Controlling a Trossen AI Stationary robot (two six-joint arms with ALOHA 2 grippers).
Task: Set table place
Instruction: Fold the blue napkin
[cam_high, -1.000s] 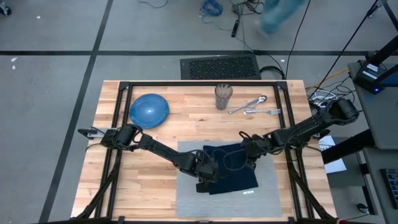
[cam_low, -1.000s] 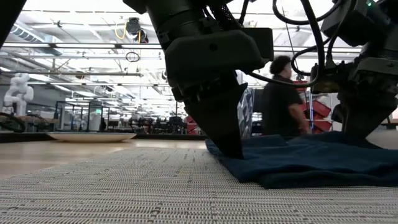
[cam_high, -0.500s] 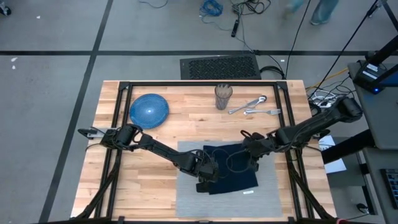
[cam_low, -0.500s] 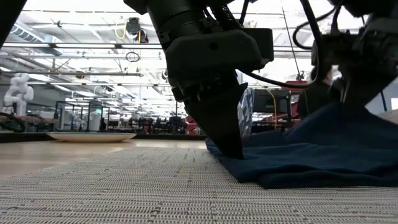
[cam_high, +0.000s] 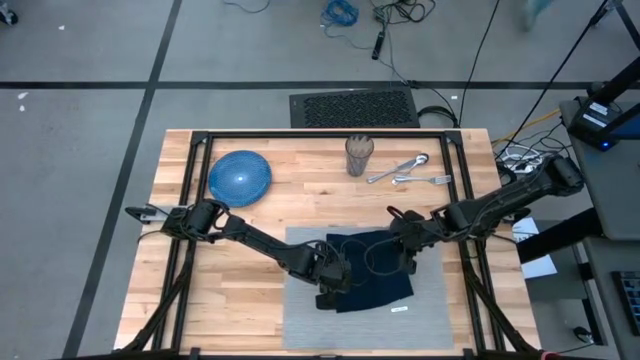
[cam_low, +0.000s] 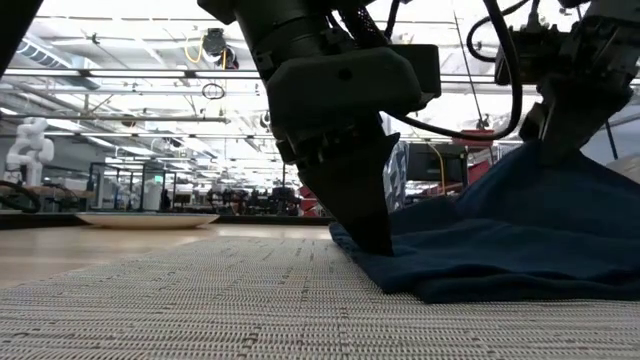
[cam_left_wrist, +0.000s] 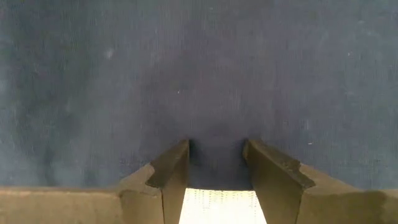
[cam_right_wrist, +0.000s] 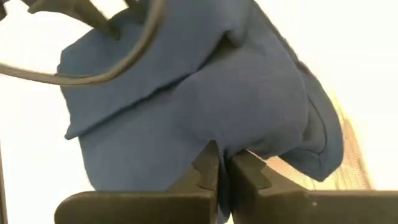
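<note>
Placemat (cam_high: 300, 310): flat grey rectangular fabric with a coarse woven texture, lying at the near middle of the table (cam_high: 240, 215), a light butcher-block top in a thin black frame.

Napkin (cam_high: 375, 275): navy blue cloth, rumpled, lying on the placemat's middle and far part.

Left gripper (cam_high: 330, 290): at the napkin's left edge, fingertips down on the mat. The left wrist view shows its fingers (cam_left_wrist: 171, 171) apart, astride the cloth's edge, with pale mat between them; whether they pinch the cloth cannot be told.

Right gripper (cam_high: 405, 245): at the napkin's far right part. The right wrist view shows its jaws pinched tight on a fold of the cloth. The low view alone shows that fold raised off the mat like a tent.

Blue plate (cam_high: 240, 177): round, far left, well apart from the mat.

Cup (cam_high: 359, 155), with cutlery (cam_high: 405, 170) just beside it: far middle, seen from above.
</note>
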